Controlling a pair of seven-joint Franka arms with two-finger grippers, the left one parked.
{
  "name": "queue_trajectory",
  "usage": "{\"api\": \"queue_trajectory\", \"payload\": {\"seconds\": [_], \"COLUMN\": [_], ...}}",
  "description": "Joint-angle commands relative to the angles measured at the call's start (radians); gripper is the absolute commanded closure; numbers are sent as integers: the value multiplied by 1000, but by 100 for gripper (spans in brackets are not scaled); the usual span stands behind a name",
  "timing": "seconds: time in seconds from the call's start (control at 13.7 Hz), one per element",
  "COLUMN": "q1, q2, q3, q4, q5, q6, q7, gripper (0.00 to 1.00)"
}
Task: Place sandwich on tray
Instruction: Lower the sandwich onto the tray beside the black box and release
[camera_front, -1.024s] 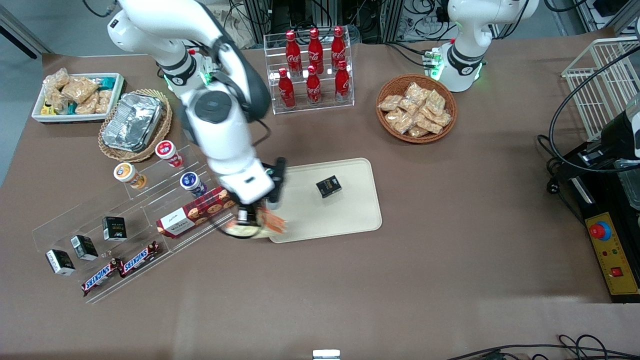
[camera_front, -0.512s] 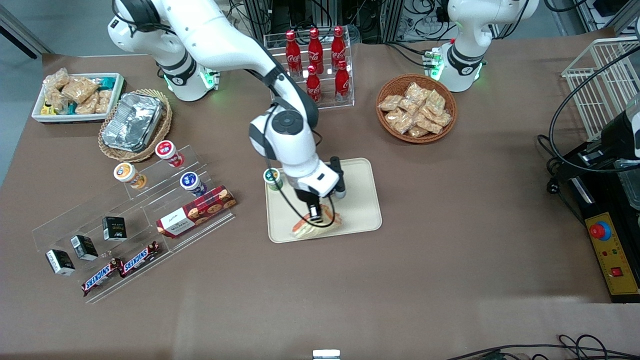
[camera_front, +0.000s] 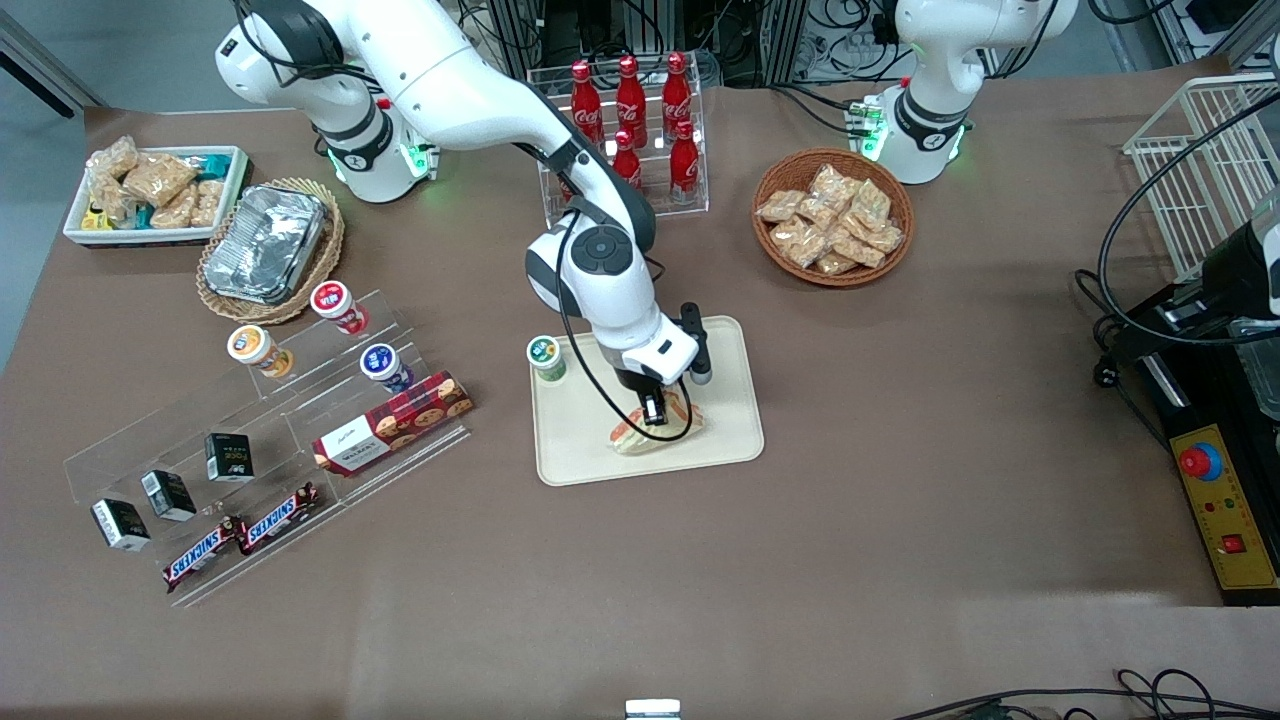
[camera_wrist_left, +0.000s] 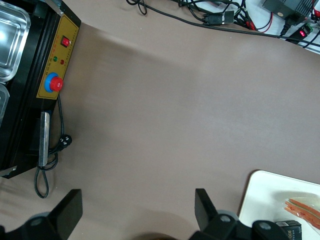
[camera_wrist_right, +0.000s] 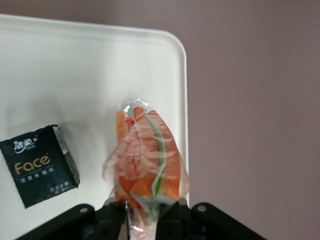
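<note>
Clamping the wrapped sandwich (camera_wrist_right: 146, 165) over the tray (camera_wrist_right: 75, 80), the gripper (camera_wrist_right: 142, 215) holds soft, light, slippery-filmed goods; grip lightly at the wedge's base.

"Face" on the black packet (camera_wrist_right: 40, 171); "Snickers" on the bars (camera_front: 240, 540).

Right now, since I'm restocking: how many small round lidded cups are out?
4: red-lidded cup, orange-lidded cup and blue-lidded cup on the clear rack; green-lidded cup at the tray corner. The pincer, shut on the sandwich, is over the tray.
</note>
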Motion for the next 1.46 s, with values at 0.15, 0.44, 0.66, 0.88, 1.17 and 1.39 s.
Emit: {"api": "queue_trajectory", "payload": {"seconds": [0.15,0.44,0.66,0.88,1.17,1.39], "q1": [-16,-22,-22,-24,-54,-128], "q2": [58,80,81,60,-14,-107], "q3": [3,0,-4,-4,-6,-4], "q4": [25,34,36,36,21,15], "q5": [17,12,4,13,18,18], "q6": [2,14,14,13,-13,-140], "q7": [42,42,39,42,83,156], "gripper": [100,79,0,0,0,0]}}
